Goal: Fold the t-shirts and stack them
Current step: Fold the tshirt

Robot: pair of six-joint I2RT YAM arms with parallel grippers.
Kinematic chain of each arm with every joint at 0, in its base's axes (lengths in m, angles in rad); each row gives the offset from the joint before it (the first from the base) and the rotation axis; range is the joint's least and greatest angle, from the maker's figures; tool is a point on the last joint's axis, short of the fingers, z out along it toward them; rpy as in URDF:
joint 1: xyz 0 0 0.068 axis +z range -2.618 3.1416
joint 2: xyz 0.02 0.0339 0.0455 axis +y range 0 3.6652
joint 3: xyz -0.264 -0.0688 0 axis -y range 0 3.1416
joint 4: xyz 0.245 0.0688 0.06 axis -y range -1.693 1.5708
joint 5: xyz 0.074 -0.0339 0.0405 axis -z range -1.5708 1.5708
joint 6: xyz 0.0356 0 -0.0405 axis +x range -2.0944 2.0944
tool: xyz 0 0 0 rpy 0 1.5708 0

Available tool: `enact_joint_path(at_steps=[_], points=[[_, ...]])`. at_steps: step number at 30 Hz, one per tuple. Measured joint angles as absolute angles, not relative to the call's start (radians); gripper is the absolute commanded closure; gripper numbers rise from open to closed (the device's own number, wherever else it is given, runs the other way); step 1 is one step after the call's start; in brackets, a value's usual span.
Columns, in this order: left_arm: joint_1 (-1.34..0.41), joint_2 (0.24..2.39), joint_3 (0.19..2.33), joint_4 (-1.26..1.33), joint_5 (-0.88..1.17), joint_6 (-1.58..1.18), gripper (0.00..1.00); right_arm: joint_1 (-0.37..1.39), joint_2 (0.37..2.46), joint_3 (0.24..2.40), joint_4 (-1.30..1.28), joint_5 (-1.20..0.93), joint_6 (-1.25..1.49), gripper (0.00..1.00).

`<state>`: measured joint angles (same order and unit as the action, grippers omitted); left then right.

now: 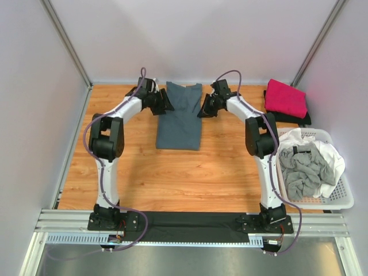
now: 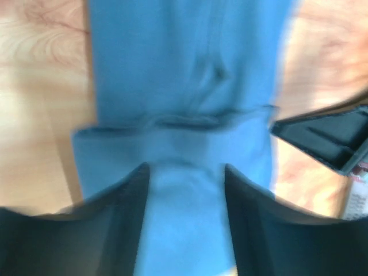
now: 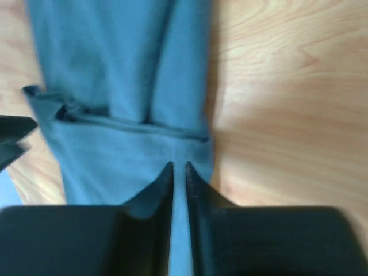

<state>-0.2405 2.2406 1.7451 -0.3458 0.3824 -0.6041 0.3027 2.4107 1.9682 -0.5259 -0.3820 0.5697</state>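
Blue-grey shirt (image 1: 179, 115) folded narrow, upper centre; my left pincer (image 2: 185, 169) wide over it, right pincer (image 3: 179, 167) nearly closed. Pink shirt (image 1: 284, 98) stacked upper right; crumpled shirts (image 1: 305, 172) in the basket (image 1: 344, 202) await me.

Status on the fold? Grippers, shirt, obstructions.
Left gripper open over blue-grey t-shirt. Right gripper nearly shut at its edge. Shirt folded narrow, flat on table. Basket and magenta t-shirt off right, clear.

You will find the left arm (image 1: 105, 178) and right arm (image 1: 265, 178) built of white links and black joint housings, each trailing a purple-grey cable (image 1: 230, 71) and ending in matte black fingers (image 2: 86, 230).
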Motion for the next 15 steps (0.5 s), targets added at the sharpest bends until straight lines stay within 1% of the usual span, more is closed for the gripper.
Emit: enact_joint_path(at_steps=[1,2,4,5,7,8,9,10,12,15], points=[[-0.241,2.197,1.736,-0.364,0.381,-0.585,0.28,0.302,2.396,1.967,-0.537,-0.386,0.562,0.74],[-0.241,2.157,1.724,-0.373,0.377,-0.570,0.21,0.302,2.375,1.963,-0.544,-0.388,0.556,0.52],[-0.241,2.033,1.680,-0.394,0.363,-0.546,0.19,0.302,2.307,1.937,-0.551,-0.394,0.542,0.39],[-0.241,1.960,1.650,-0.401,0.354,-0.535,0.17,0.303,2.262,1.913,-0.556,-0.396,0.535,0.29],[-0.241,1.804,1.573,-0.400,0.336,-0.521,0.16,0.305,2.160,1.847,-0.554,-0.397,0.523,0.21],[-0.241,1.731,1.526,-0.397,0.329,-0.518,0.16,0.307,2.101,1.800,-0.547,-0.397,0.521,0.08],[-0.241,1.657,1.475,-0.396,0.326,-0.517,0.16,0.308,2.043,1.753,-0.545,-0.398,0.525,0.03],[-0.241,1.596,1.419,-0.383,0.320,-0.518,0.16,0.312,1.988,1.703,-0.536,-0.397,0.523,0.00],[-0.241,1.502,1.296,-0.369,0.312,-0.524,0.16,0.323,1.897,1.599,-0.517,-0.396,0.525,0.00],[-0.242,1.465,1.127,-0.369,0.303,-0.546,0.16,0.360,1.798,1.423,-0.491,-0.391,0.537,0.01]])
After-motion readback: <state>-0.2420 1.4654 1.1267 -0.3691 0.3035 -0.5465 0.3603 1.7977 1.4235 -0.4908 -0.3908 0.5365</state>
